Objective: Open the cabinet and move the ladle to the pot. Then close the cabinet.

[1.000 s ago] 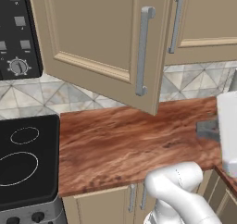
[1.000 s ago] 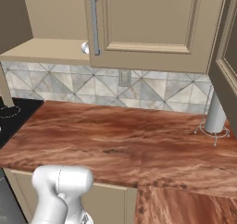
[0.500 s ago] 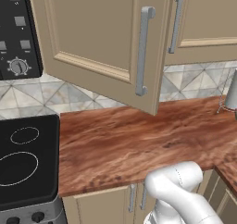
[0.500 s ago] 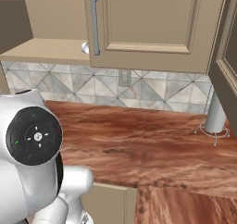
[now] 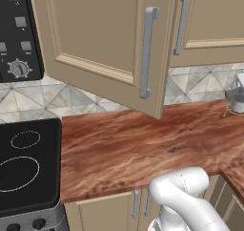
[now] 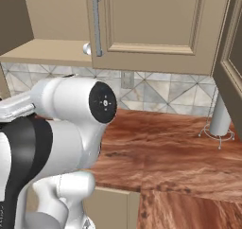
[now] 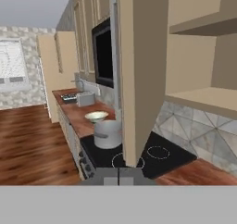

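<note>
The cabinet (image 5: 105, 39) hangs above the counter with its left door swung wide open and its right door (image 5: 209, 20) closed. The hand view sees the open door edge-on (image 7: 134, 79), with bare shelves (image 7: 203, 98) to its right. The grey pot (image 7: 107, 133) stands on the black stove (image 7: 157, 156). A small silvery round end (image 6: 86, 48) pokes out at the shelf's front edge beside the closed door; it may be the ladle. My gripper (image 7: 118, 177) is shut with nothing seen in it, pointing along the counter toward the pot.
A pale green bowl (image 7: 96, 116) sits behind the pot, with a toaster (image 7: 85, 98) farther along. A grey cylinder on a wire stand (image 6: 220, 121) is at the counter's right end. My arm's big joint (image 6: 71, 119) fills the near left.
The hand moved higher at the right edge of the left base view. The arm came in from the left, and its large joint now looms in the right base view.
</note>
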Robot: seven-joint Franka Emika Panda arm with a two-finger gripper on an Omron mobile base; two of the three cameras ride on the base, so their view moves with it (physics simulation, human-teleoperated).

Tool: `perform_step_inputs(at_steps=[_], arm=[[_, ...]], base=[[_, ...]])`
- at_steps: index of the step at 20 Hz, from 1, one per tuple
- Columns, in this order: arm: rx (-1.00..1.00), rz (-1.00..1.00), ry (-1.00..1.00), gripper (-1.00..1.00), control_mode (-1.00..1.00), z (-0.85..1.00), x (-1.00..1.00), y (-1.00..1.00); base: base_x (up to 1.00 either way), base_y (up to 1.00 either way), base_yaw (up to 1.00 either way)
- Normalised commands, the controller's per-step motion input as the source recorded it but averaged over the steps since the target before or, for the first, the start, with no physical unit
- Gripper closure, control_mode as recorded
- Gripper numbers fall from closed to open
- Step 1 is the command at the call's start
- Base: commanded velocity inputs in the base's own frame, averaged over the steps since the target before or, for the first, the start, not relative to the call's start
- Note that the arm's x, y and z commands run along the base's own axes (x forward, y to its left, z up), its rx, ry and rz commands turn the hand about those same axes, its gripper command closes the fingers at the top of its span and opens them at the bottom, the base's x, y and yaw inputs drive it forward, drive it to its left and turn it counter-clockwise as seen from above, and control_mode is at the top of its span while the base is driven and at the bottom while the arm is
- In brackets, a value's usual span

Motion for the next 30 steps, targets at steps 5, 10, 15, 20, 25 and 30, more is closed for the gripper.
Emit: perform_step_inputs(at_steps=[5, 10, 15, 20, 25, 30], arm=[[0.0, 0.0, -0.05, 1.0, -1.0, -0.03, 0.9, 0.11], [0.0, 0.0, -0.04, 1.0, -1.0, -0.02, 0.52, 0.41], [0.0, 0.0, -0.03, -1.0, -1.0, 0.0, 0.24, 0.47], [0.0, 0.04, -0.03, -1.0, -1.0, 0.0, 0.15, 0.28], [0.0, 0.35, -0.02, -1.0, -1.0, 0.0, 0.0, 0.24], [-0.02, 0.42, -0.01, -1.0, -1.0, 0.0, 0.0, 0.28]], base=[[0.0, 0.0, 0.0], [0.0, 0.0, 0.0], [0.0, 0.0, 0.0], [0.0, 0.0, 0.0], [0.0, 0.0, 0.0], [0.0, 0.0, 0.0]])
